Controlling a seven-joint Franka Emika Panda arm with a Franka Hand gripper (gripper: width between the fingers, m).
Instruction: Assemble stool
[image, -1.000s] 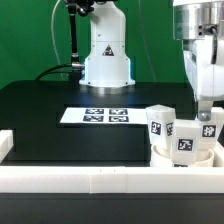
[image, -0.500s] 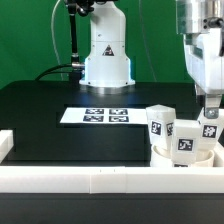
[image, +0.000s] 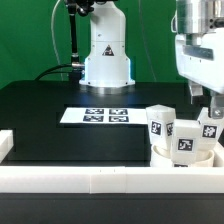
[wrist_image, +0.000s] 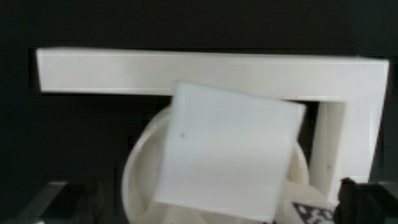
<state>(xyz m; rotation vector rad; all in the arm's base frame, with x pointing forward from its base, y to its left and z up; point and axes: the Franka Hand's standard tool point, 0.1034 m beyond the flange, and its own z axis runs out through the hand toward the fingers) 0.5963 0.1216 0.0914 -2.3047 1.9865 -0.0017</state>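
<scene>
The stool's round white seat lies at the exterior view's right, against the front rail. Three short white legs with black-and-white tags stand on it: one, one and one. My gripper hangs at the rightmost leg's top, open and empty. In the wrist view a leg's plain white face fills the middle, with the seat's rim beside it and a tag corner. My gripper shows only as dark fingertips set wide apart.
The marker board lies mid-table in front of the robot base. White border rails run along the front and both sides; the front right corner shows in the wrist view.
My gripper was partly open at the rightmost leg's top and has opened wider there. The legs and seat have not moved.
</scene>
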